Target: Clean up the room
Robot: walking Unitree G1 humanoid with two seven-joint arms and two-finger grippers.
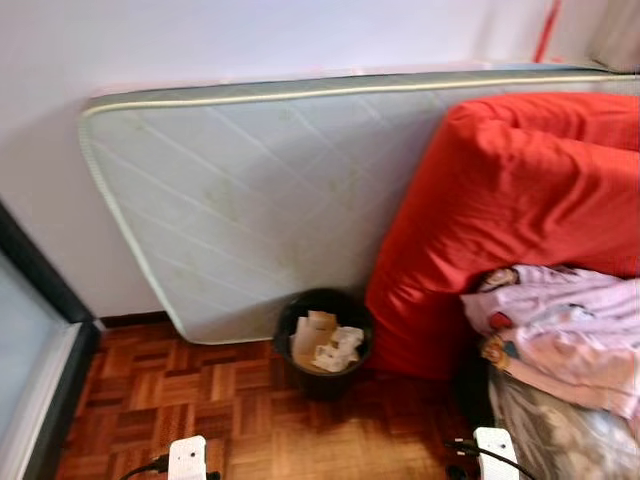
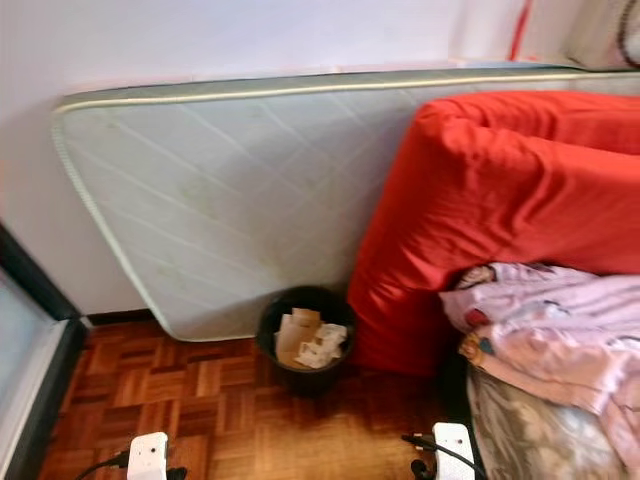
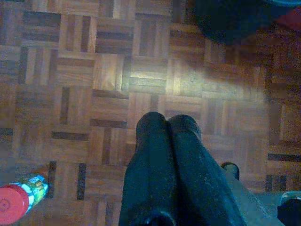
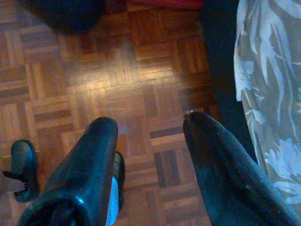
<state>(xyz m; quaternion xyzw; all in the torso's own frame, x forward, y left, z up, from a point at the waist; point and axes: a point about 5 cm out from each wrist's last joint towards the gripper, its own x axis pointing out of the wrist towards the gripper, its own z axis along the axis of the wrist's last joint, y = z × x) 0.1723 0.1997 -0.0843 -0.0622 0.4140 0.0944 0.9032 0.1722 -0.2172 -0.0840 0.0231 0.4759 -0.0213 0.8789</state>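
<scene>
- Left gripper (image 3: 168, 123) was clenched, empty, over parquet; red-capped bottle (image 3: 21, 197) lay off beside it.
- Right gripper (image 4: 150, 125) hung spread apart; black bin (image 1: 322, 340) sat well ahead.

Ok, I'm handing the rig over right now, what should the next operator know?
Left gripper: shut, empty, low over the wood floor.
Right gripper: open, empty, over the floor beside the bed.
Black bin stands ahead against the leaning mattress and already holds paper scraps.
A bottle with a red cap lies on the floor near the left gripper.
Left to do: probably pick up the bottle; pink clothes on the bed remain untidy.
</scene>
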